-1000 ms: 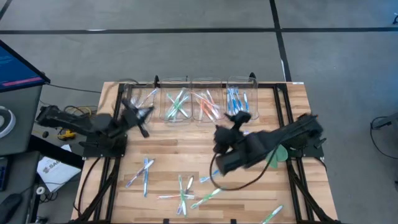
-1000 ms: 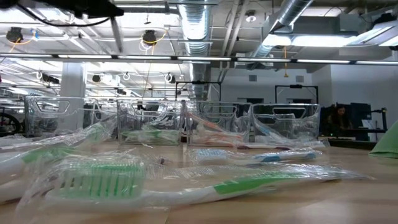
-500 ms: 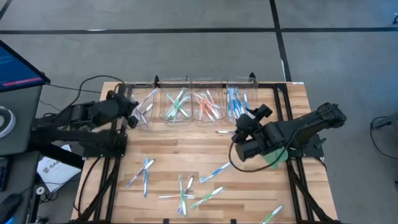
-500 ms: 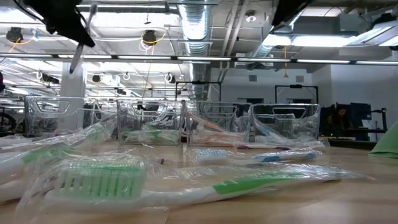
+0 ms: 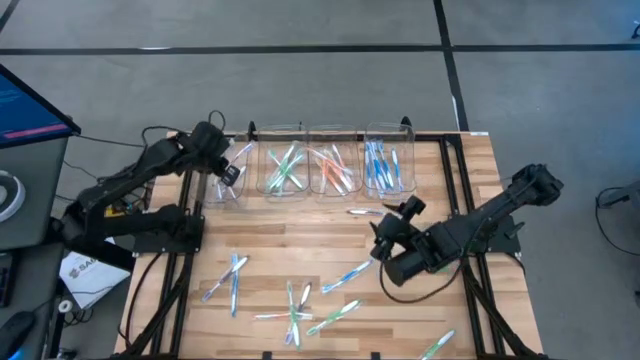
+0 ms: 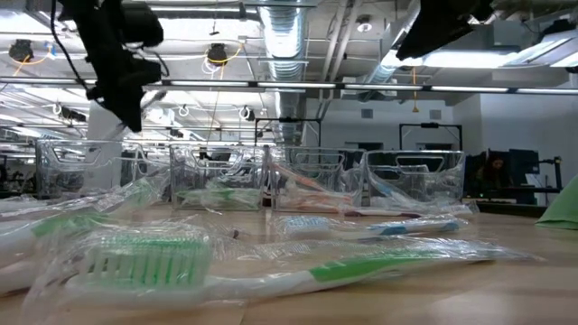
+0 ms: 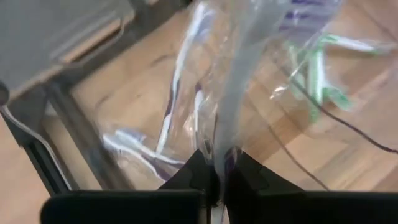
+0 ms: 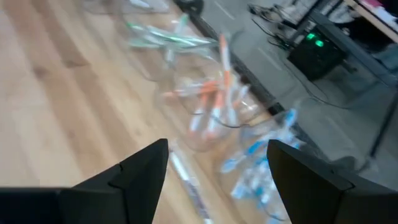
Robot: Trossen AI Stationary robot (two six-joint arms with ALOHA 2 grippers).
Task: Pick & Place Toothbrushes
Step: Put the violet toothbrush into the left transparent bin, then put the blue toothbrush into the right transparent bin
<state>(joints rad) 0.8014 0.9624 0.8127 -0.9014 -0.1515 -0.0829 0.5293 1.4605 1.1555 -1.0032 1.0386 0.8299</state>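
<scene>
Left gripper (image 5: 228,170) clamps a wrapped toothbrush (image 7: 239,74) above the far-left bin (image 5: 228,165); right gripper (image 5: 385,232) hovers open mid-table.

Both arms were dark and jointed, with black cables looping behind each pincer's two black fingers.

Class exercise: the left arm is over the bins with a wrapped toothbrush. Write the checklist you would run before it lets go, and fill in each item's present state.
1. Left gripper shut on the wrapped toothbrush: ok.
2. Gripper over the leftmost bin: ok.
3. That bin already holds purple brushes, matching the purple on the held one: ok.
4. Brush tip already below the bin's rim: cannot tell.
5. Right gripper open, empty, away from the bins: ok.
</scene>
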